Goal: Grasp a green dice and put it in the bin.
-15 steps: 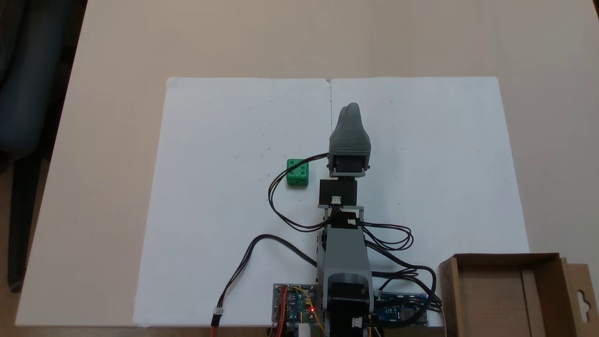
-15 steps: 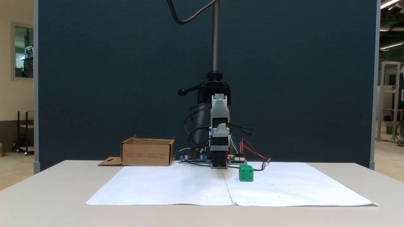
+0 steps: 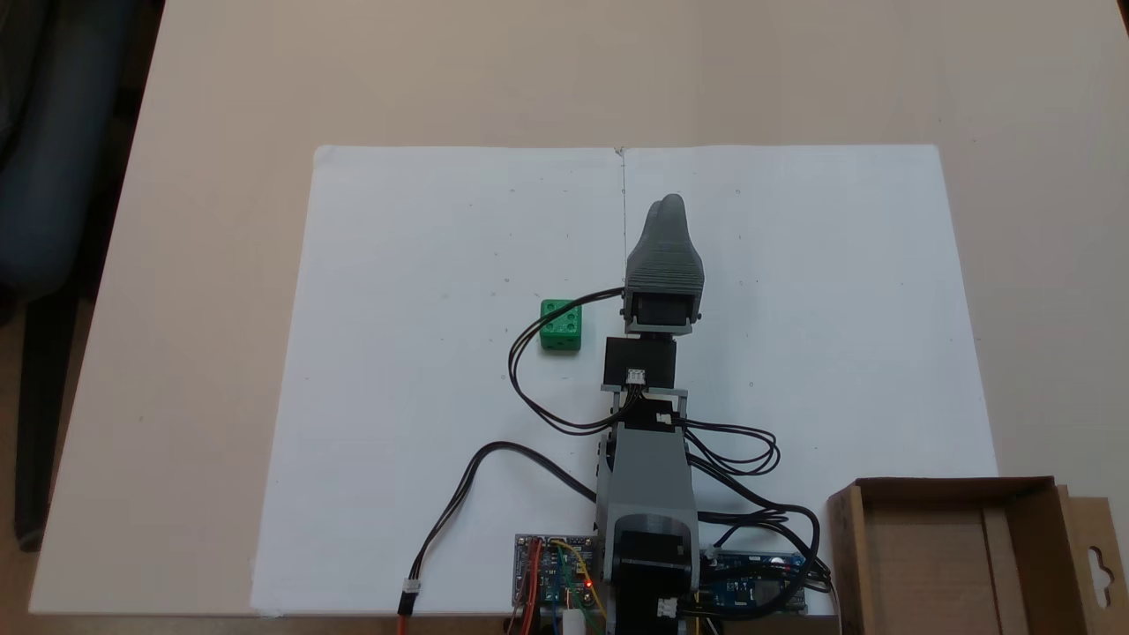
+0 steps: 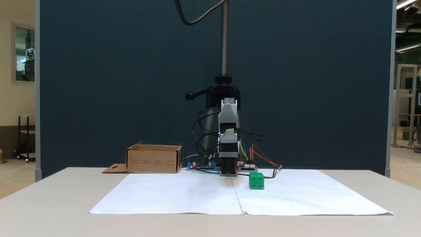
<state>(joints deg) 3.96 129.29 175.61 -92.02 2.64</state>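
Observation:
The green dice [image 3: 561,324] sits on the white paper, left of the arm in one fixed view, and right of it in the other, as the green dice [image 4: 256,181]. My gripper [image 3: 668,205] points away from the base, held above the paper, its grey jaws part open with nothing between them. It is beyond the dice and to its right, well apart from it. From the front the gripper [image 4: 229,133] hangs high over the sheet. The bin [image 3: 953,484], a brown cardboard box, stands beside the arm's base; the bin [image 4: 153,161] has its flap lying flat.
A white paper sheet [image 3: 423,265] covers the middle of the beige table [image 3: 220,106]. Black cables [image 3: 520,370] loop past the dice's near side. Circuit boards [image 3: 554,573] sit at the arm's base. A camera pole [image 4: 224,39] rises behind the arm.
The gripper has stayed open, and the wrist has shifted a little to the right in the top-down view. The dice has not moved.

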